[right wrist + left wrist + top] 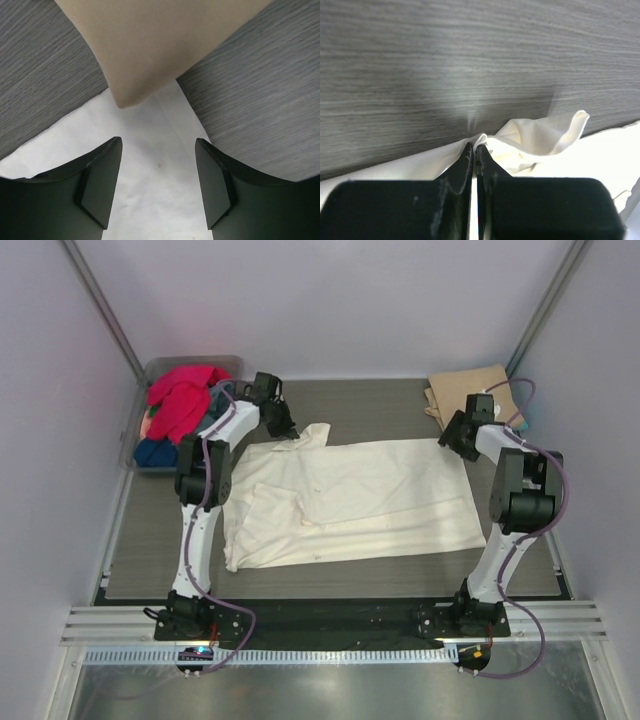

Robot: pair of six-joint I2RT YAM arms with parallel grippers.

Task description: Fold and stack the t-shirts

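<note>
A grey wood-grain table (370, 405) fills a booth with plain pale walls, and both arms are bolted at its near edge. Just past their bases, the cream-white t-shirt (350, 500) lies spread across the middle of the table. It is mostly flat, with soft creases and a doubled-over flap on its left part. One narrow piece of it sticks out toward the far left.

At that piece sits the left gripper (285, 430). In the left wrist view its black fingers (462, 170) are pressed together, and the cream cloth is bunched and puckered right at their tips. The jaws are clamped on the shirt's edge, low against the table.

On the other side, the right gripper (455, 435) hangs over the shirt's far right corner. In the right wrist view its two fingers (100, 180) stand wide apart with nothing between them. White cloth shows below the gap, and the grey table shows to either side.

Just beyond that corner lies the folded tan t-shirt (470, 390), at the far right of the table. Its nearest corner overlaps the tip of the cream shirt.

At the far left stands a grey translucent tub (140, 455). A red shirt (185, 395) is heaped over its rim, and a blue garment (155, 452) lies below it at the tub's near end.
</note>
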